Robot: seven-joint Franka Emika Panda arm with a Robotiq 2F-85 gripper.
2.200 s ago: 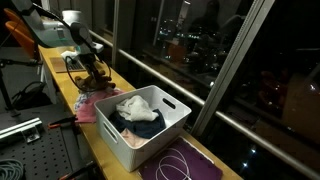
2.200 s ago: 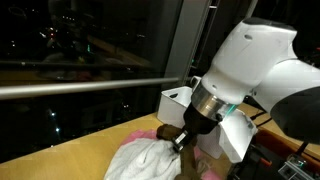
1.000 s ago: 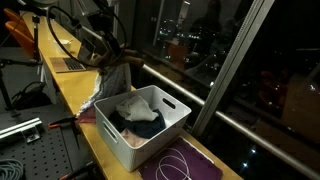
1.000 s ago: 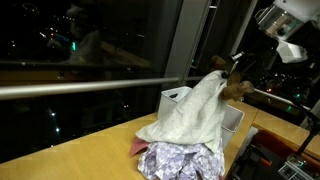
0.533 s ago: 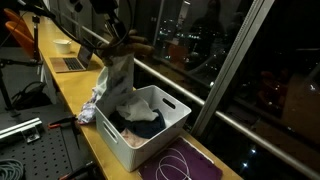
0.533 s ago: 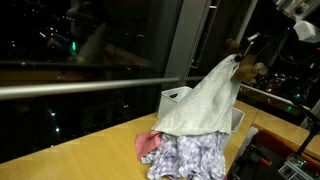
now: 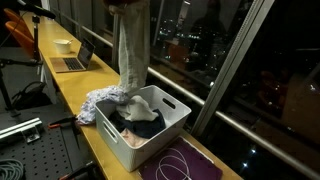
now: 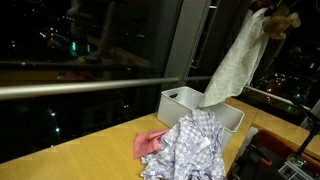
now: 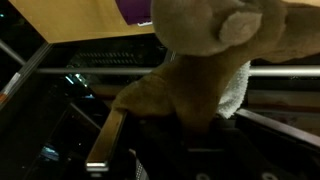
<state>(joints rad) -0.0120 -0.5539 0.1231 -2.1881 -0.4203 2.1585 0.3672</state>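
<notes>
My gripper (image 8: 276, 14) is high up at the top edge in both exterior views and is shut on a long pale towel (image 7: 131, 50) together with a brown stuffed toy (image 8: 283, 20). The towel hangs straight down, its lower end at the white bin (image 7: 170, 128), and it also shows in the other exterior view (image 8: 236, 65). In the wrist view the brown stuffed toy (image 9: 215, 45) takes up much of the picture, with a bit of white towel (image 9: 238, 90) beside it.
The white bin (image 8: 181, 102) holds dark and white clothes (image 7: 137, 112). A patterned grey cloth (image 8: 192, 145) and a pink cloth (image 8: 151, 142) lie on the wooden bench beside it. A purple mat (image 7: 180, 162), a laptop (image 7: 71, 62), a bowl (image 7: 63, 44) and the window rail (image 8: 80, 88) are nearby.
My gripper has risen and swung from the cloth pile toward the bin, lifting the towel until it hangs full length. The patterned and pink cloths stay behind on the bench.
</notes>
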